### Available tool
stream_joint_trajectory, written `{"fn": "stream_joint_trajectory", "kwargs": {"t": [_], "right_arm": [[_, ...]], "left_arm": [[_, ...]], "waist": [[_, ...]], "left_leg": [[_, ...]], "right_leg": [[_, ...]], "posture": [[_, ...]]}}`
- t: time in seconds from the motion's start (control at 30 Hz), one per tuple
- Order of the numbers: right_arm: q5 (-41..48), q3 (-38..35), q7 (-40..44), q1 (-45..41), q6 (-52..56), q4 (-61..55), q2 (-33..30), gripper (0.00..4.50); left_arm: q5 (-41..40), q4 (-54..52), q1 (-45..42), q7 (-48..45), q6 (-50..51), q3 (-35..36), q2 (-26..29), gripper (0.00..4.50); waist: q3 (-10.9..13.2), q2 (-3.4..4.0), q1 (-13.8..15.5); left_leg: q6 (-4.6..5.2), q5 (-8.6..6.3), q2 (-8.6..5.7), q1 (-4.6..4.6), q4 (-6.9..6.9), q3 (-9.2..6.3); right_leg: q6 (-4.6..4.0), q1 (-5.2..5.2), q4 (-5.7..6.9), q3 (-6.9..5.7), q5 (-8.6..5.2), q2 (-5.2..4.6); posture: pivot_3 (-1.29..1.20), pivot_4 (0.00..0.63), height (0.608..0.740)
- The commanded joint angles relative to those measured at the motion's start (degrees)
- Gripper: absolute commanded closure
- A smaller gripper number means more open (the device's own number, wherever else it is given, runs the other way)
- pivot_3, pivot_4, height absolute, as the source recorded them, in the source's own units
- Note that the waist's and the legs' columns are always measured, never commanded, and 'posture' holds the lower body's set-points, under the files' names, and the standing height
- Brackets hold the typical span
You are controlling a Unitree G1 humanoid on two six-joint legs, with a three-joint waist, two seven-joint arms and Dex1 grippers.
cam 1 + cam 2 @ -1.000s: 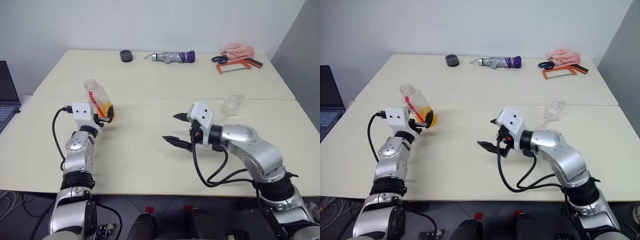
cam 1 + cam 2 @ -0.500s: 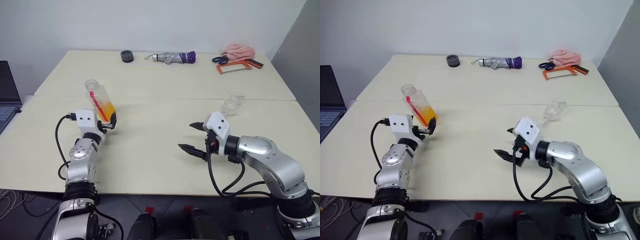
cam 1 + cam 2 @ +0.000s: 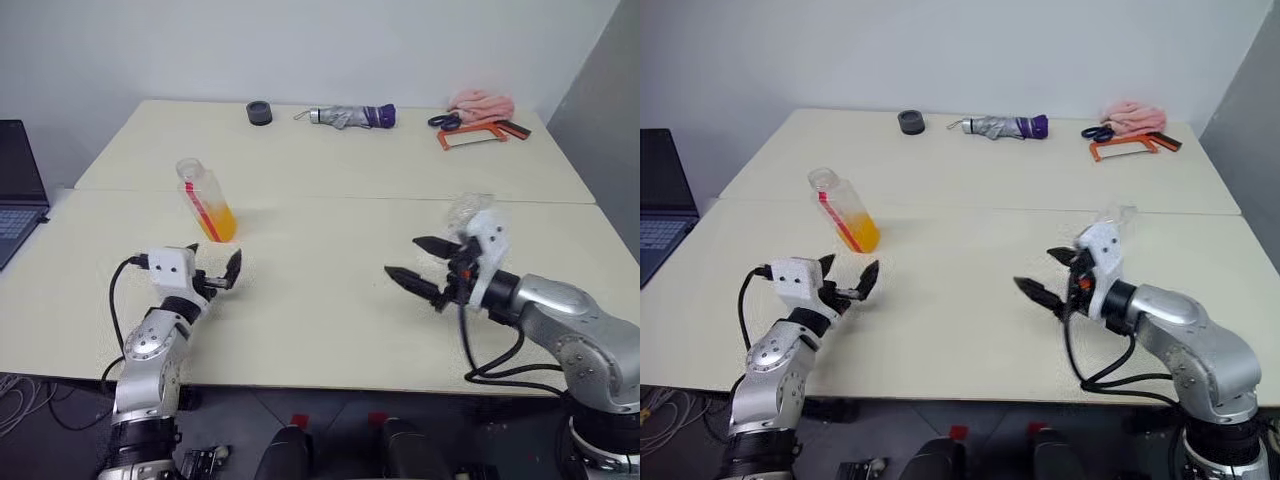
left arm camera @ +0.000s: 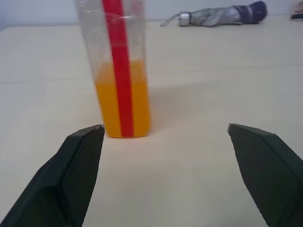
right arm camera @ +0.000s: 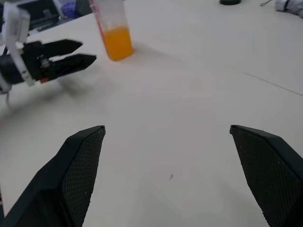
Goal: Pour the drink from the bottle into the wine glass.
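No readable writing or brand anywhere; the bottle (image 3: 203, 198) carried only a plain red vertical strip, text not legible. No cap visible on its neck. The bottle stood on the table (image 3: 330, 300), on the robot's left side, slightly tilted in the head views, with the drink (image 4: 122, 105), an orange liquid, filling roughly its lower part.

Left gripper (image 3: 214, 270) spread wide, empty, touching nothing. It hung just in front of the bottle, apart from it. In the left wrist view the two black fingers (image 4: 75, 170) framed the bottle base with clear table between fingertips and plastic.

Right gripper (image 3: 422, 262) also spread wide, empty, one finger above the other in the head views, pointing toward the robot's left over the table. Right wrist view looked across the table at the bottle and at the left gripper (image 5: 66, 56), well apart from both.

The wine glass (image 3: 462, 207) sat just behind the right hand, partly hidden by the white wrist housing; clear, hard to make out, can't tell if upright or whether it held liquid.

At the far edge of the table: dark round object (image 3: 259, 112), folded grey-purple umbrella (image 3: 350, 116), pink cloth (image 3: 481, 102), orange-framed hacksaw (image 3: 470, 134), scissors (image 3: 441, 120). Laptop (image 3: 18, 190) at the left edge.
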Motion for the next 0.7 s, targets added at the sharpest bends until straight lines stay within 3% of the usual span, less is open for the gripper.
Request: {"fn": "stream_joint_trajectory", "kwargs": {"t": [0.03,0.27,0.5,0.7], "right_arm": [[6.8,-10.1,-6.7,-4.0,10.1,5.0,1.8,0.0],[7.2,-19.9,-14.4,-16.6,16.8,28.7,3.4,0.0],[2.9,-17.6,-9.9,-24.6,9.0,53.5,0.1,0.0],[-0.5,-14.9,-4.8,-30.3,1.8,67.4,-1.8,0.0]], "left_arm": [[-3.1,-5.4,-1.5,-7.1,2.5,-2.8,2.5,0.03],[-8.8,-3.7,-10.9,-26.1,9.8,-8.2,10.7,0.03],[-10.6,-4.0,-16.3,-40.9,14.2,-13.8,16.7,0.03],[-10.3,-4.2,-17.0,-42.5,14.8,-14.5,16.5,0.03]], "waist": [[0.0,0.0,0.0],[0.0,0.06,-0.3],[0.0,0.1,-0.9],[0.1,0.17,-1.6]], "left_leg": [[0.0,0.0,-0.01,0.01,0.0,0.01],[0.01,0.0,-0.01,0.12,-0.09,0.32],[0.02,-0.01,0.02,0.14,-0.21,0.49],[0.03,-0.01,0.08,0.13,-0.19,0.49]], "right_leg": [[0.0,0.01,0.0,0.01,0.0,0.0],[0.0,-0.02,0.01,0.1,0.0,0.35],[-0.03,-0.04,-0.04,0.17,-0.01,0.41],[-0.03,-0.06,-0.04,0.19,-0.01,0.4]], "posture": [[0.0,0.15,0.74],[0.0,0.15,0.74],[0.0,0.15,0.74],[0.0,0.15,0.74]]}}
